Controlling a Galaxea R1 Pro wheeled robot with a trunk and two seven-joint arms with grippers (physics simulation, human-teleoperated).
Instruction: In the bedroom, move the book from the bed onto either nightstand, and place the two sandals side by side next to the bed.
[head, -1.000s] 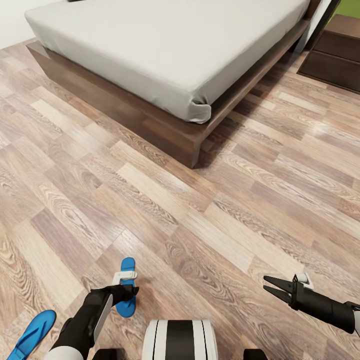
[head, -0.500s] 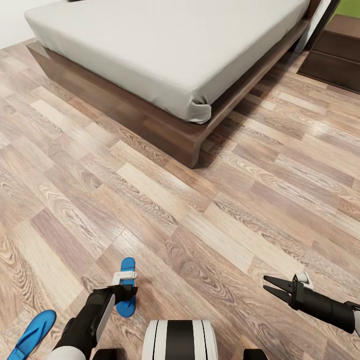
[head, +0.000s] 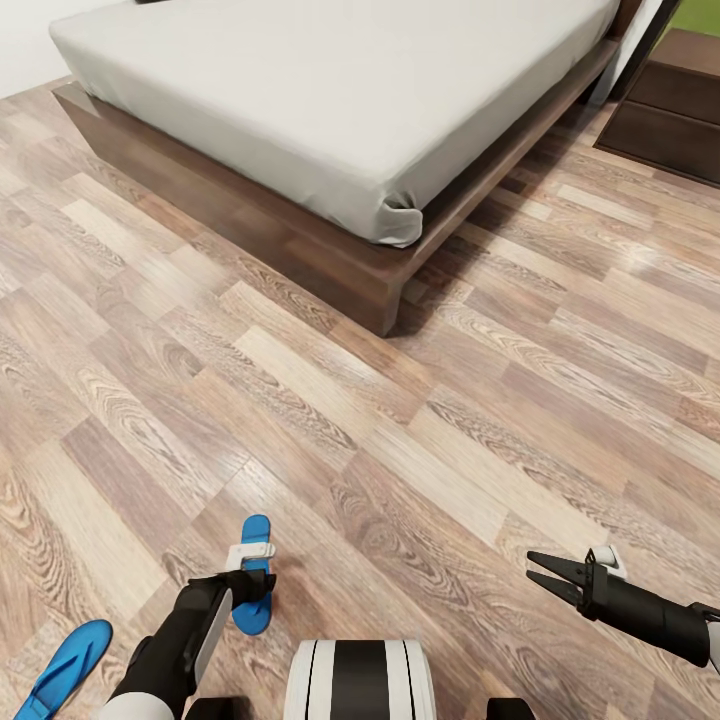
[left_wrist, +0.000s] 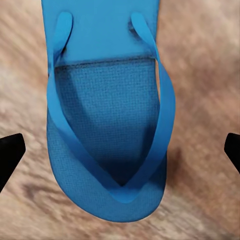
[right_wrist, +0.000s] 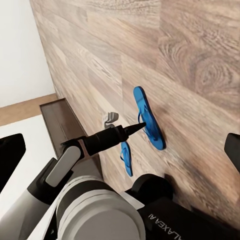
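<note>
One blue sandal (head: 256, 530) lies on the wood floor just in front of my base, and my left gripper (head: 250, 588) hangs right over it, open. In the left wrist view the sandal (left_wrist: 110, 125) lies between the spread fingertips (left_wrist: 9, 150), which do not touch it. The second sandal (head: 62, 668) lies apart at the lower left edge. My right gripper (head: 542, 572) is open and empty above bare floor. The right wrist view shows both sandals (right_wrist: 148, 118) (right_wrist: 126, 157). The bed (head: 330, 110) stands ahead. The book is not clearly in view, but a nightstand is.
The bed's dark wooden frame (head: 300, 250) juts out with a corner toward me. A dark-brown low piece with drawers (head: 670, 105) stands at the far right beside the bed. Wood-plank floor (head: 420, 440) stretches between me and the bed.
My left forearm has shifted slightly to the right while its gripper stays over the sandal. The right arm, the sandals and the view have not moved.
</note>
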